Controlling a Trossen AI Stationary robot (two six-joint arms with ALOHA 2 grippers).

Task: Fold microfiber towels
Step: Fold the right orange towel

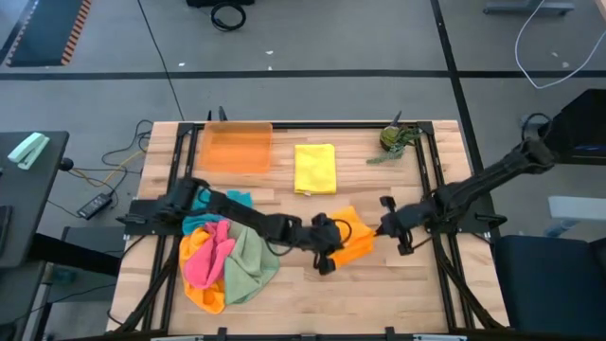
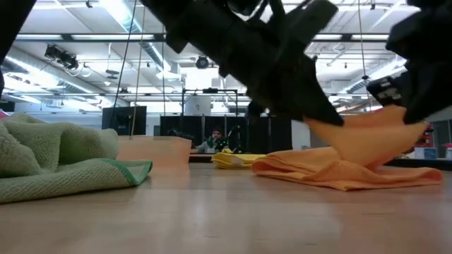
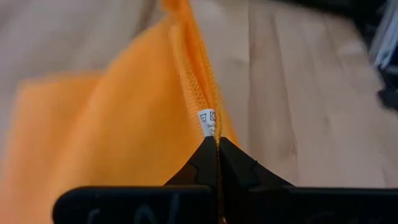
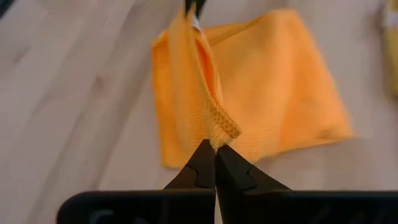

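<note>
An orange microfiber towel [image 1: 352, 239] lies right of the table's middle, one edge raised between my two grippers. My left gripper [image 1: 333, 250] is shut on it from the left, and my right gripper [image 1: 381, 227] is shut on it from the right. In the low view the raised edge [image 2: 367, 120] spans between the grippers while the rest [image 2: 339, 173] lies on the wood. A folded yellow towel [image 1: 314, 168] lies flat at the far middle. A heap of pink, green, orange and teal towels [image 1: 227, 265] sits at the near left. My left gripper pinches the orange towel's stitched edge [image 3: 200, 93] between its two fingers, right at the small white tag [image 3: 208, 121]. The fingers slant down from the table's left. That edge is lifted and the cloth below it falls slack to the table. My right gripper pinches the stitched edge at a corner [image 4: 222, 127] between its two fingertips, slanting down from the table's right. The corner is raised and folded over itself. The rest of the towel [image 4: 280, 87] lies spread on the table.
A translucent orange tray [image 1: 237, 147] stands at the far left. A small green object [image 1: 396, 138] sits at the far right corner. Bare wood shows along the near edge, right of the heap. A green towel's edge [image 2: 78, 166] fills the low view's left.
</note>
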